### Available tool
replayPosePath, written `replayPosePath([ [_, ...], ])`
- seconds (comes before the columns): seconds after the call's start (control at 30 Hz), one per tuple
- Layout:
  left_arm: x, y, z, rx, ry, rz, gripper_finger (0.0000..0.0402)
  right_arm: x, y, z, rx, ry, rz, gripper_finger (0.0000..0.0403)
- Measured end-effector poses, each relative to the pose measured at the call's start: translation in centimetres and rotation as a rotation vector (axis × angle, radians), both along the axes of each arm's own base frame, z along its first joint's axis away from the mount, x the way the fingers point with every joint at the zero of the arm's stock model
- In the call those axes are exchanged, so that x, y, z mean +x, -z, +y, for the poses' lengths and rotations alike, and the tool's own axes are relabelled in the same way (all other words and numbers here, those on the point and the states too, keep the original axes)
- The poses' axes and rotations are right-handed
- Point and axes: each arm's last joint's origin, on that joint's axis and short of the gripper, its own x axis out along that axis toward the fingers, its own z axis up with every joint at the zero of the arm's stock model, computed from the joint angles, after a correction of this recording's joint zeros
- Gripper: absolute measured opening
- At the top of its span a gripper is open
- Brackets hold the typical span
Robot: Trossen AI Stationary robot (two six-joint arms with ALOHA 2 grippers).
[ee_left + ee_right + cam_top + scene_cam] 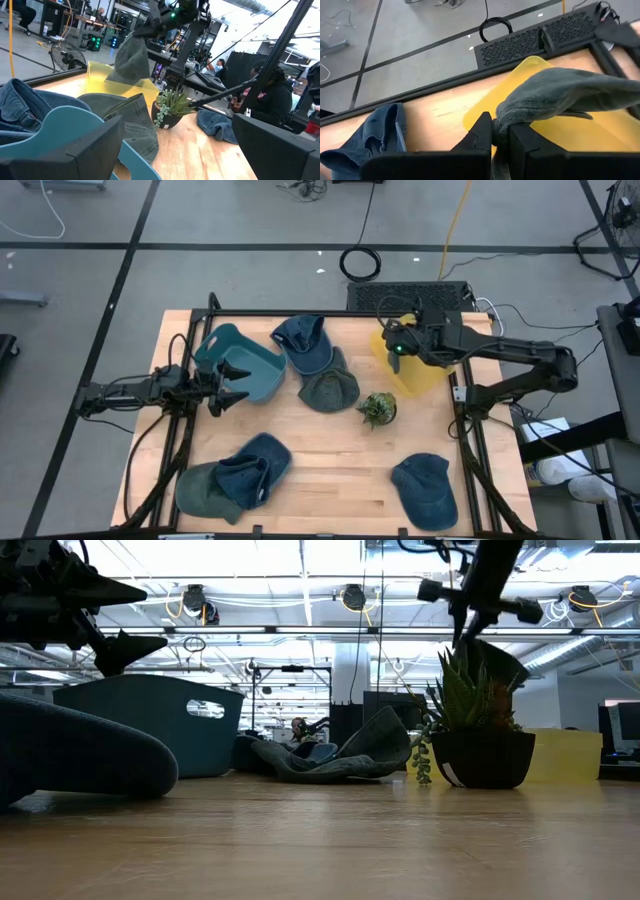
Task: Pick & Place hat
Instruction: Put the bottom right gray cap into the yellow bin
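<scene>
My right gripper [398, 348] hangs over the yellow bin [420, 375] at the table's far right, shut on a grey-green hat [131, 60]. In the right wrist view the hat [560, 95] spreads out over the yellow bin [530, 70]. My left gripper [232, 385] waits open and level at the left, next to the teal bin [240, 365]. Other hats lie flat on the table: a denim one [303, 340], a green one [328, 388], a blue one [425, 488], and a blue one [255, 465] overlapping a green one [205, 490]. My right gripper pinches a bunched fold of the hat's cloth [506, 119] between its two fingers. The fingers slant down from the table's right side. The hat hangs slack below them, lifted clear of the table, over the yellow bin; whether its lower end touches the bin I cannot tell.
A small potted plant [378, 408] stands near the middle of the table, just in front of the yellow bin. A black frame [300, 313] runs along the table's far edge. Bare wood [340, 470] lies between the near hats.
</scene>
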Motion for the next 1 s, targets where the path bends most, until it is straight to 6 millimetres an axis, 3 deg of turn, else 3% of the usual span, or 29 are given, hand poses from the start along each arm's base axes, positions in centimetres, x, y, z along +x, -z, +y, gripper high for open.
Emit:
replayPosePath([
  [0.47,0.0,0.0,0.0,0.000,0.000,0.000,0.0379,-0.9,6.2,0.8,0.160,0.044,-0.121,0.0011],
  [1.0,0.0,0.0,0.0,0.000,0.000,0.000,0.0379,-2.1,9.0,2.0,0.306,0.019,-0.097,0.0011],
])
